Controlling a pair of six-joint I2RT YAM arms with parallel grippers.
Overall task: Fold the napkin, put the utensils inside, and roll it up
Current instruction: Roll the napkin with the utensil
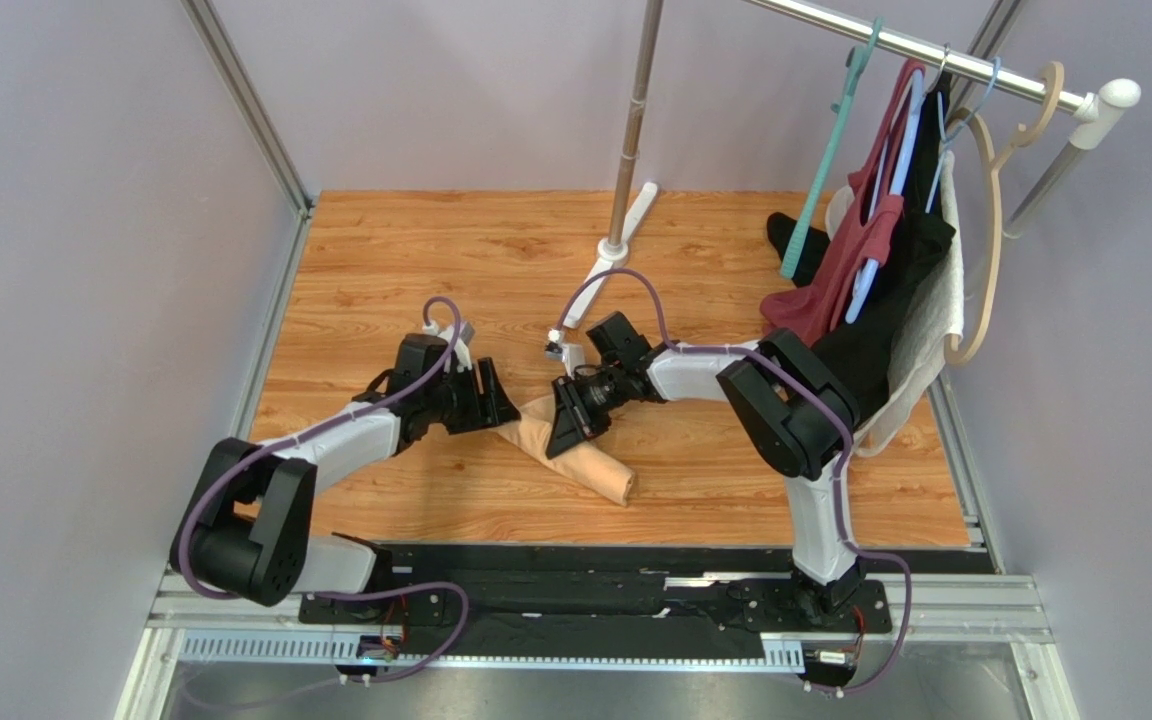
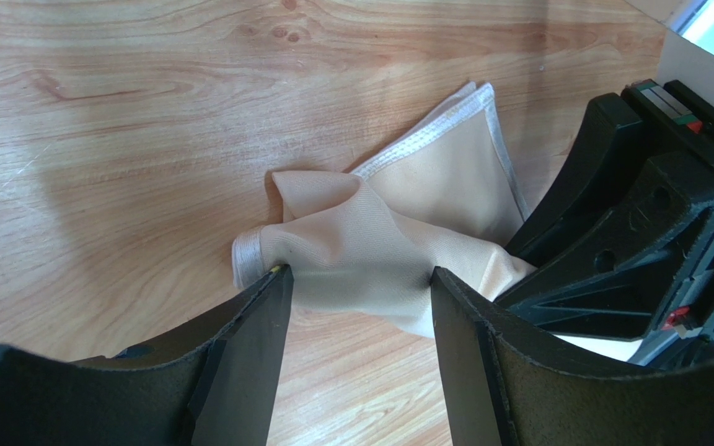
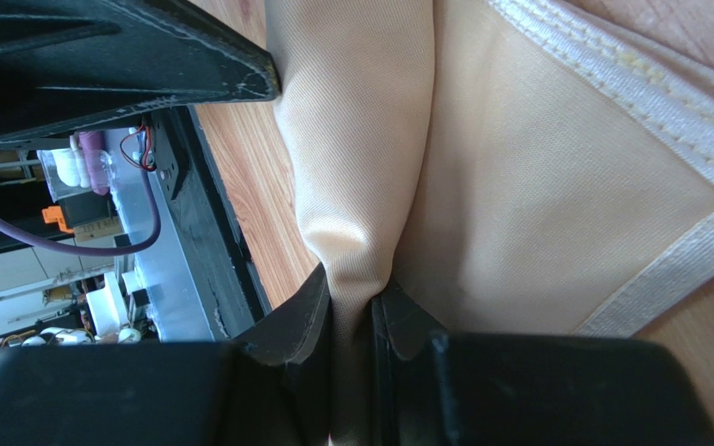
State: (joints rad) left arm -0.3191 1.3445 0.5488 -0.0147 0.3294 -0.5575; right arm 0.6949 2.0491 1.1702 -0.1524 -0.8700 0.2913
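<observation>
The peach-tan napkin (image 1: 600, 470) lies bunched into a loose roll on the wooden table, just in front of both grippers. My right gripper (image 1: 569, 429) is shut on a raised fold of the napkin (image 3: 538, 186); in the right wrist view the cloth is pinched between the jaws of this gripper (image 3: 352, 302). My left gripper (image 1: 498, 407) stands open at the napkin's left end. In the left wrist view its fingertips straddle the crumpled cloth (image 2: 370, 237), with the left gripper (image 2: 359, 277) not closed on it. No utensils show in any view.
A metal pole with a long white foot (image 1: 599, 282) stands behind the grippers. Dark red, black and white garments (image 1: 875, 293) hang from a rail at the back right, reaching down to the table. A black rail (image 1: 612, 578) runs along the near edge.
</observation>
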